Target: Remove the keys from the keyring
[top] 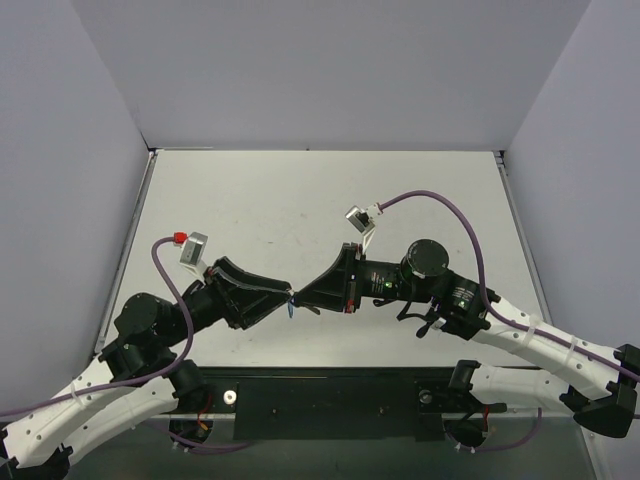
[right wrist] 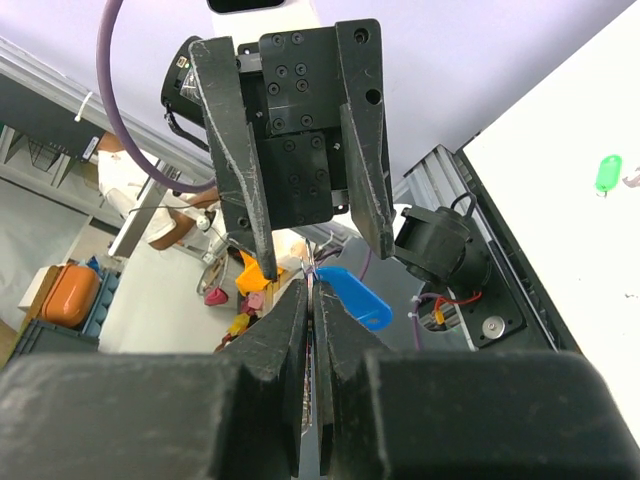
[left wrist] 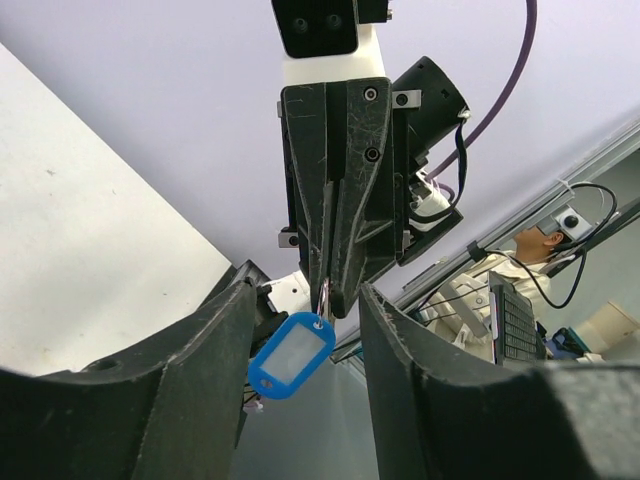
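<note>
The blue tag of the keyring (left wrist: 292,355) hangs in the air from a thin ring, between the two spread fingers of my left gripper (left wrist: 305,300), touching neither. My right gripper (right wrist: 312,285) is shut on the thin metal at the tag's top; the blue tag (right wrist: 352,296) sticks out past its tips. I cannot tell whether that metal is the ring or the key; no key shows apart from it. In the top view both grippers meet tip to tip above the table's near middle, left gripper (top: 284,296), right gripper (top: 301,296), with the tag (top: 290,306) just below.
A green tag (right wrist: 607,172) with a silver key (right wrist: 632,180) lies on the white table (top: 300,200), far right in the right wrist view. Grey walls enclose the table on three sides. A black rail (top: 330,395) runs along the near edge.
</note>
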Robot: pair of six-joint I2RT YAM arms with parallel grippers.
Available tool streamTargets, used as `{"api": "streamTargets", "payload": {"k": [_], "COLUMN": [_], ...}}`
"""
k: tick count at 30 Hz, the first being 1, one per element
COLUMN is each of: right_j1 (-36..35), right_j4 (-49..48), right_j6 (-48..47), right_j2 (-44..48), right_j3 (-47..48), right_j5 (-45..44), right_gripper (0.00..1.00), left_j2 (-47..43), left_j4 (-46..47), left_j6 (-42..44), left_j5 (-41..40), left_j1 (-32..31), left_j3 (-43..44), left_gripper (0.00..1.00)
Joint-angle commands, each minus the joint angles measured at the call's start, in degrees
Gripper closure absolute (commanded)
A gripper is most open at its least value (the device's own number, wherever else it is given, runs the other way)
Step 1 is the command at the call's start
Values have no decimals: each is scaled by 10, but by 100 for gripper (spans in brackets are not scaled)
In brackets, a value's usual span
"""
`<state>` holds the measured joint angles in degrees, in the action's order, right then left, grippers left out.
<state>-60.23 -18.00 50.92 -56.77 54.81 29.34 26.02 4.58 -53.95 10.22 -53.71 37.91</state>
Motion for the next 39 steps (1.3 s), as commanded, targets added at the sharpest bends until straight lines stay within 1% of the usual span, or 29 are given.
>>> {"api": "streamTargets", "payload": {"k": [1,2,3,6,10,12,13,14,15,16,17,18,20,22,31,39], "right_j1": [-6,-7,-8,-8,-11,-14,-14,-15,-16,-17,-17,-19,-22,-25,-43,-58], "right_j4": [-49,-48,-48,-49,-47,-48,-47,-47,-47,-44,-42,-38,-31,-20,45,86], "right_j6": [-2,-1,-2,-3,-3,-3,-4,-4,-4,-5,-6,-6,-7,-12,-39,-58], "right_j2": [10,7,7,5,3,0,0,-2,-4,-4,-6,-9,-11,-14,-38,-55], "right_j3": [0,2,2,3,1,2,4,4,7,8,12,13,18,22,59,86], "right_j5": [-4,-3,-4,-3,-3,-2,-2,-2,1,3,5,7,12,16,41,55], "right_gripper": [100,100,100,100,100,100,100,100,100,100,100,100,100,100,100,100], "left_j2": [3,4,3,3,0,0,2,2,3,4,5,5,11,19,45,89], "left_j4": [45,45,43,42,40,33,19,8,-16,-38,-45,-83,-130,-161,-219,-283], "left_j6": [-5,-5,-5,-4,0,4,9,18,23,33,40,51,69,84,118,162], "left_j5": [-9,-9,-11,-13,-16,-16,-15,-15,-16,-13,-10,-2,7,29,128,183], "left_j1": [-3,-3,-3,-3,-3,-3,-3,-3,-3,-3,-3,-3,-3,-3,-3,-3], "left_j3": [4,3,3,3,3,7,14,20,31,37,49,54,78,96,137,177], "left_gripper": [48,50,53,57,66,77,86,90,96,99,100,100,100,100,100,100]}}
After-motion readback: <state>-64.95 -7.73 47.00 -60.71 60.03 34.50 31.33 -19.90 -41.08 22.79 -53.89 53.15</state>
